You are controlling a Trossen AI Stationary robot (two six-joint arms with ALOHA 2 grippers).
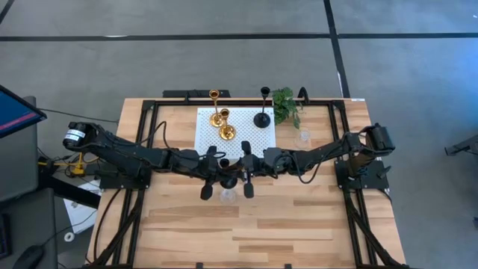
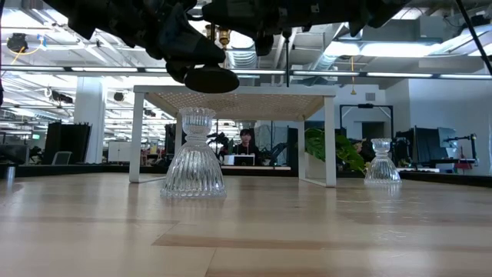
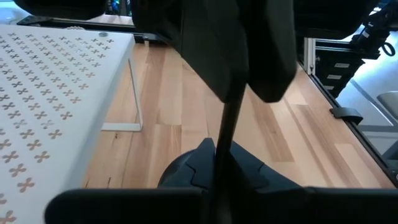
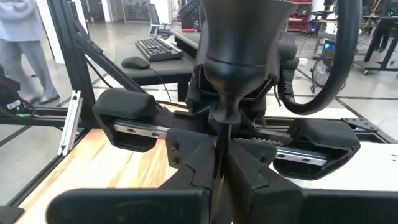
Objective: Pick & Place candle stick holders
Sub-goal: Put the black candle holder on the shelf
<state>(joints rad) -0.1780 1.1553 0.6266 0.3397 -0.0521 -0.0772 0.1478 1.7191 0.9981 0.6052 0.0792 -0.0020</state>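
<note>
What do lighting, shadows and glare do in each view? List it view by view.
High view: even overhead light, with only soft shadows on the table. Low view: bright ceiling strips behind turn the held black holder into a dark shape, while the near glass holder catches glints. Left and right wrist views: the held black holder's dark body blocks much of the frame.

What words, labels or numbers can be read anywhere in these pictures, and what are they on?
None can be read.
Blue monitor screen at the table's left: no text legible.
Left arm's white round end cap: any marking too small to read.
Keyboard in the room behind: key legends blurred.
White perforated stand: only a cut-out cross pattern, no writing.
Candle stick holders, such as the clear glass one: no labels visible.
</note>
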